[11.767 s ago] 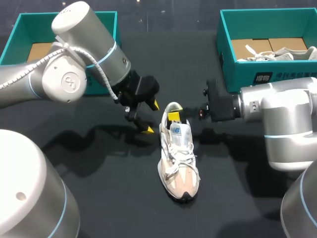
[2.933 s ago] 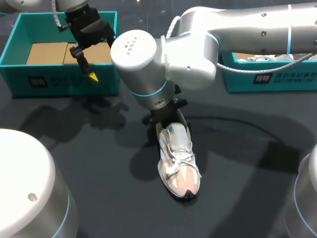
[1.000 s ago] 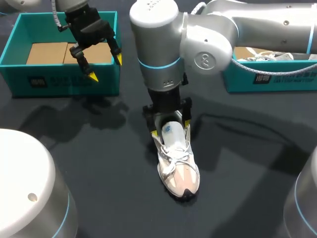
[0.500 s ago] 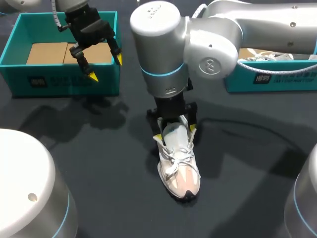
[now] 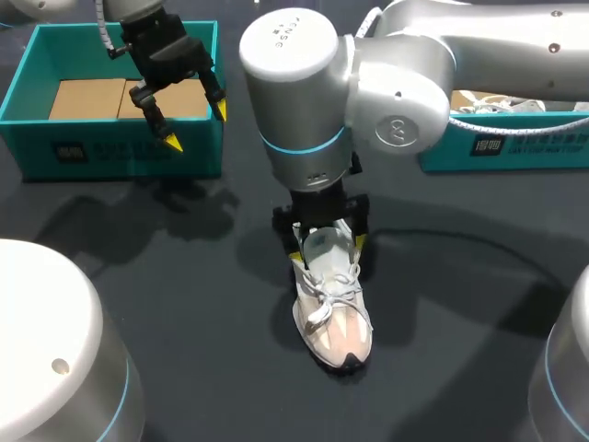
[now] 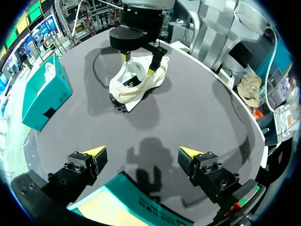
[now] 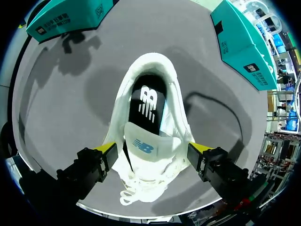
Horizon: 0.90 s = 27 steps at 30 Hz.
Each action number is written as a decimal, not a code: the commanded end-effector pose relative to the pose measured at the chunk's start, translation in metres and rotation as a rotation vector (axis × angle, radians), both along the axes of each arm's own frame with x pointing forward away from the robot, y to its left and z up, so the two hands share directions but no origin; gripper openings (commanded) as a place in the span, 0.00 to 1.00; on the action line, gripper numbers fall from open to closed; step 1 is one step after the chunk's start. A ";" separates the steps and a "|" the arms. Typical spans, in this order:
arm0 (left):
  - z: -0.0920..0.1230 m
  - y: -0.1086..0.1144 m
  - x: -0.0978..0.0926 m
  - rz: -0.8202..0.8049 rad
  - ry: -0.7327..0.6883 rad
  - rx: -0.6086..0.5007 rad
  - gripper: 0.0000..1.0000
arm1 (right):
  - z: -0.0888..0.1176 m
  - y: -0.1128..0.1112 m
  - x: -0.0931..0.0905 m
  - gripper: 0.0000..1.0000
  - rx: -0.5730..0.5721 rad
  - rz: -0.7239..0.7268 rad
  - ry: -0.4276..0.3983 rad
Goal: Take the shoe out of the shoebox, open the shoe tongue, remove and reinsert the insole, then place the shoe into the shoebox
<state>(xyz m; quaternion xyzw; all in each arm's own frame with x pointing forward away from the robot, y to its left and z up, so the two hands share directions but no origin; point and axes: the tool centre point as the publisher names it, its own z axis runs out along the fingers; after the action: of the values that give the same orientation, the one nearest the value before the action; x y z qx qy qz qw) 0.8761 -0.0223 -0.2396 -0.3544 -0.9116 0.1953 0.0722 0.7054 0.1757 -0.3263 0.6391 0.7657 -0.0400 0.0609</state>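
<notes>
left fingers [image 6: 94, 153] spread above shoebox [image 5: 110, 152] | right fingers [image 7: 109, 149] spread astride shoe [image 7: 150, 188] | insole [image 7: 148, 103] visible from both wrists

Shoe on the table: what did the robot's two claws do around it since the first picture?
The left claw pulled away from the shoe and now hangs open over the left shoebox. The right claw swung across and came down astride the shoe; whether it grips, I can't tell. The shoe stayed put.

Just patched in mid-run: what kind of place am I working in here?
Likely a robot test bench for shoe handling: a dark table, a teal left shoebox and right shoebox, and a white sneaker out on the table.
</notes>
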 end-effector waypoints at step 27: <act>0.000 0.001 -0.001 0.000 -0.003 0.002 1.00 | 0.028 -0.004 -0.037 0.28 -0.008 -0.006 -0.128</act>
<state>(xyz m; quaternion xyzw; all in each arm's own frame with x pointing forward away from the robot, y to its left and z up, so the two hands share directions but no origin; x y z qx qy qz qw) 0.8761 -0.0223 -0.2396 -0.3543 -0.9116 0.1953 0.0722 0.6645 0.1678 -0.2922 0.6450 0.7557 -0.0013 0.1138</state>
